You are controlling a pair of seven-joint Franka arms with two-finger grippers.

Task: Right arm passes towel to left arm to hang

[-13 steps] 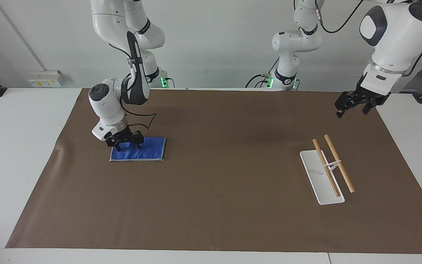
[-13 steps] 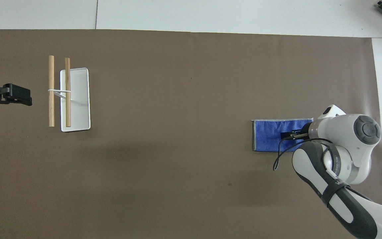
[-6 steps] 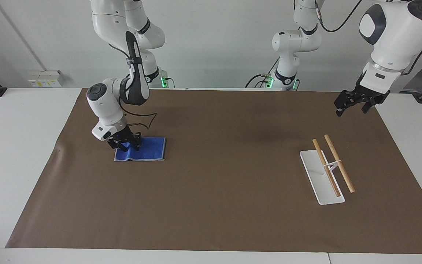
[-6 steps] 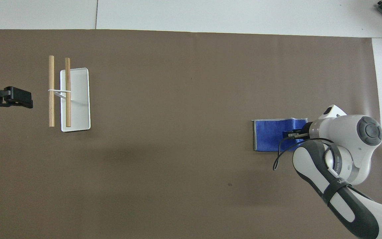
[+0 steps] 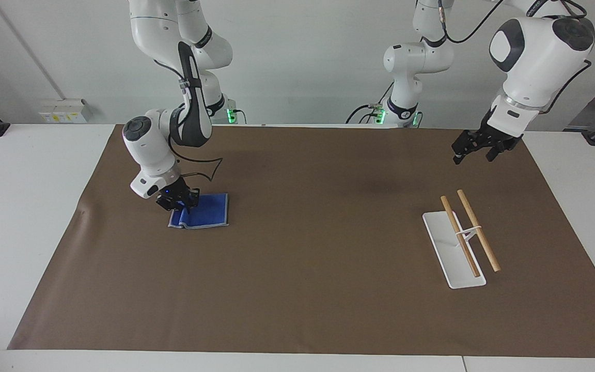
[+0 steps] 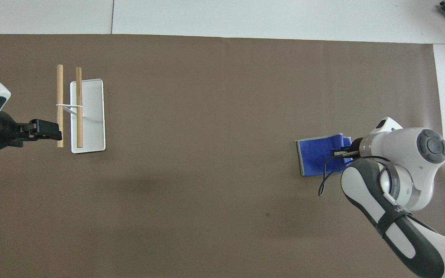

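Observation:
The blue towel [image 5: 205,217] lies on the brown mat toward the right arm's end of the table. Its end under the gripper is bunched and raised a little. My right gripper [image 5: 176,202], with its blue light, is shut on that end; in the overhead view [image 6: 342,152] it covers the towel's [image 6: 317,154] edge. My left gripper [image 5: 475,150] is open and empty in the air, over the mat beside the rack; it also shows in the overhead view [image 6: 46,129].
A white rack base [image 5: 450,243] with two wooden rods [image 5: 475,230] stands toward the left arm's end of the table; it also shows from overhead [image 6: 93,116]. A thin black cable [image 6: 323,181] hangs from the right wrist.
The right gripper has shut on the towel's end and bunched it, so the towel looks shorter. The left gripper has moved toward the table's middle, close to the rack.

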